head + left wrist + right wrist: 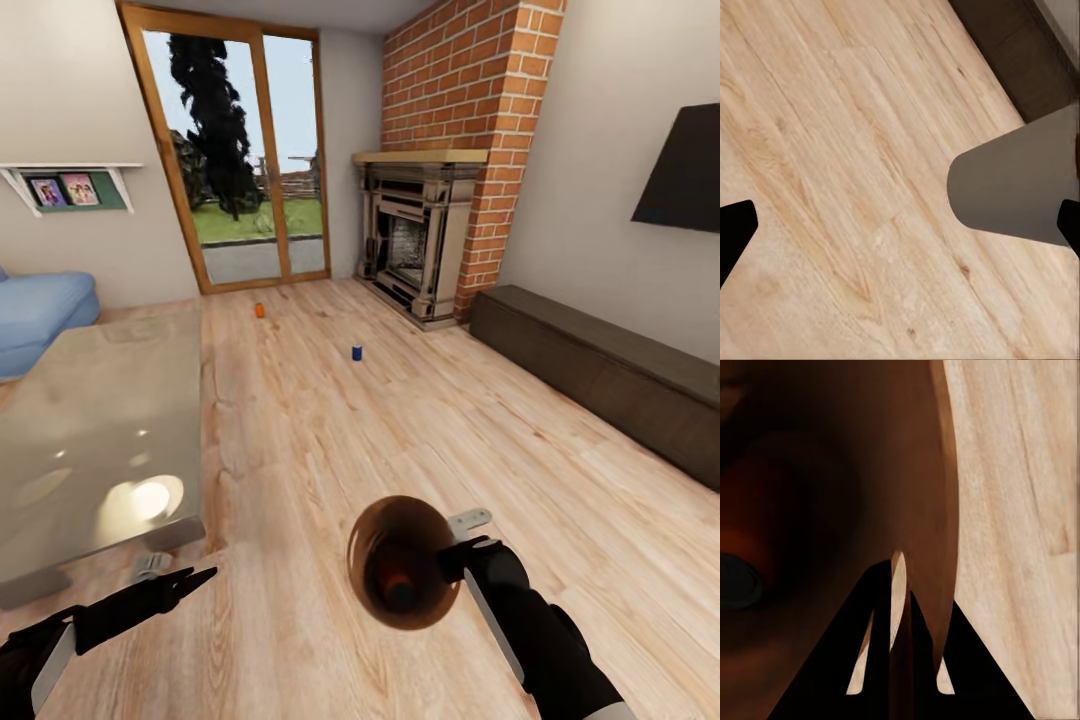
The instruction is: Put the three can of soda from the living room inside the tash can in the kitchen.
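Observation:
My right gripper (pixel 456 556) is shut on the rim of the tash can (pixel 400 540), a round bucket with a copper-brown inside, held low over the wood floor. An orange can of soda (pixel 397 584) lies inside it, also seen in the right wrist view (pixel 736 544) beyond the gripper (pixel 900 656) and the bucket wall (pixel 870 472). Two more cans stand on the floor far ahead: an orange one (pixel 259 310) near the glass doors and a blue one (pixel 356 352). My left gripper (pixel 175 578) hangs open at lower left; its wrist view shows the gripper (pixel 904 221) and the bucket's grey outside (pixel 1020 187).
A long glass-topped low table (pixel 90 440) stands to the left, with a blue sofa (pixel 40 305) behind it. A brick fireplace (pixel 420 240) and a dark low cabinet (pixel 600 370) line the right wall. Wood-framed glass doors (pixel 240 160) are straight ahead.

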Tool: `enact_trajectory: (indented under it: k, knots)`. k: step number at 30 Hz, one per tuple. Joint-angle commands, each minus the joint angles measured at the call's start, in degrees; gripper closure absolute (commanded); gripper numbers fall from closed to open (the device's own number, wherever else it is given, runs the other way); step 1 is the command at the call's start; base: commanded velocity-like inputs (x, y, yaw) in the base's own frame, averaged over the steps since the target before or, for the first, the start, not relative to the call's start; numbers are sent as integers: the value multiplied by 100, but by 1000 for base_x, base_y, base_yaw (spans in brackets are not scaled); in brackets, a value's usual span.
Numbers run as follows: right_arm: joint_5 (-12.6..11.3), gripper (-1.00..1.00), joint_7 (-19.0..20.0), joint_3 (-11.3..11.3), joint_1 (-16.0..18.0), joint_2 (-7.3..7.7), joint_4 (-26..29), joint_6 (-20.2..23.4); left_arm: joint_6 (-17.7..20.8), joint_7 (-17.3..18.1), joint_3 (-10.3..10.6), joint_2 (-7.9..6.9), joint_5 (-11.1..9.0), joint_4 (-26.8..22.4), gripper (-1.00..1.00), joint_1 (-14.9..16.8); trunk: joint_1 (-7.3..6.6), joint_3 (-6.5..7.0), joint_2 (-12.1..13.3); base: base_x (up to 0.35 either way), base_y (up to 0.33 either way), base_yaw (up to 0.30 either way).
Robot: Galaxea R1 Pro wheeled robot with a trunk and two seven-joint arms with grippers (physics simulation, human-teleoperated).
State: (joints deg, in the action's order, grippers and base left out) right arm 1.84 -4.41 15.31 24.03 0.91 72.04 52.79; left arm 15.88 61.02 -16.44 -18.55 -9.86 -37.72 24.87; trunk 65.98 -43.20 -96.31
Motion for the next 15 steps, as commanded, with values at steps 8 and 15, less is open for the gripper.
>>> enact_trajectory:
  k: [8,15]
  knots:
    - [-193,100,28,0,0,-2,3,-14,0,834,26,-3,9,3,-100,0,0,2,0,21,-28,-24]
    - [-193,100,28,5,3,-3,3,-14,10,898,19,-8,10,1,-100,0,0,2,0,262,-2,-1]
